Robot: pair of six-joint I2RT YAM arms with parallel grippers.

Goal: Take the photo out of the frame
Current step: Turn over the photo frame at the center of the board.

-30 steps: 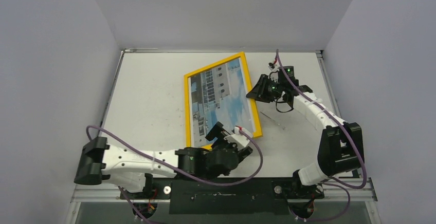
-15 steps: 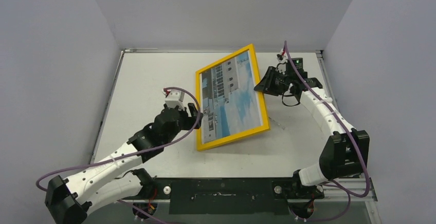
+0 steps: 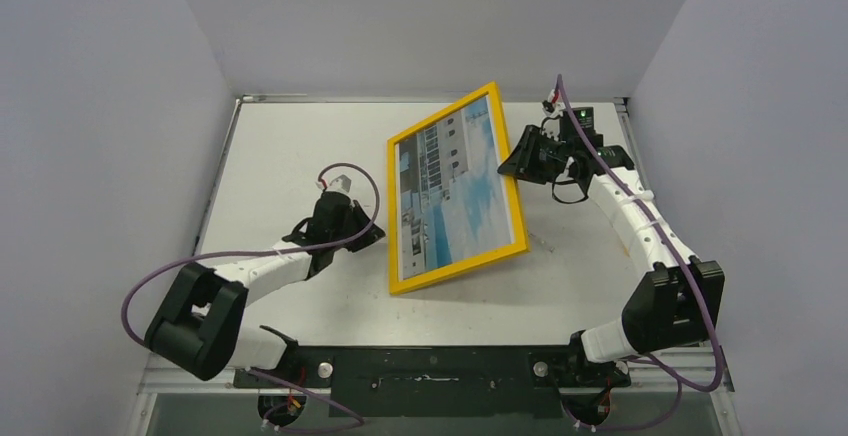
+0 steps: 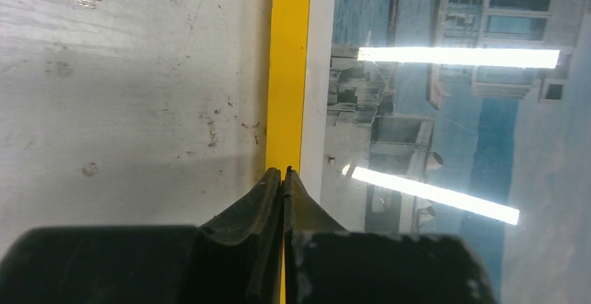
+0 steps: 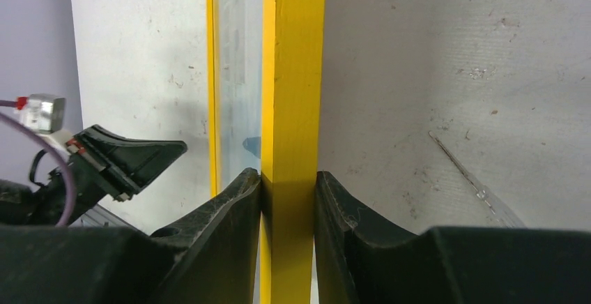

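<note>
Lower left, the left end effector is pinched shut and empty, its tips at the frame's yellow border. The frame, with the photo inside, tilts up mid-worktop. Upper right, the right end effector clamps its edge. Flipping it backing-up calls for firm grip.

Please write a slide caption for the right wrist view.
Jaws of the right gripper shut on the rim of the yellow frame, seen edge-on.

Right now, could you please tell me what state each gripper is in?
Left gripper: closed, fingertips pressed together, nothing between them.
Right gripper: closed on the yellow edge of the frame.
</note>
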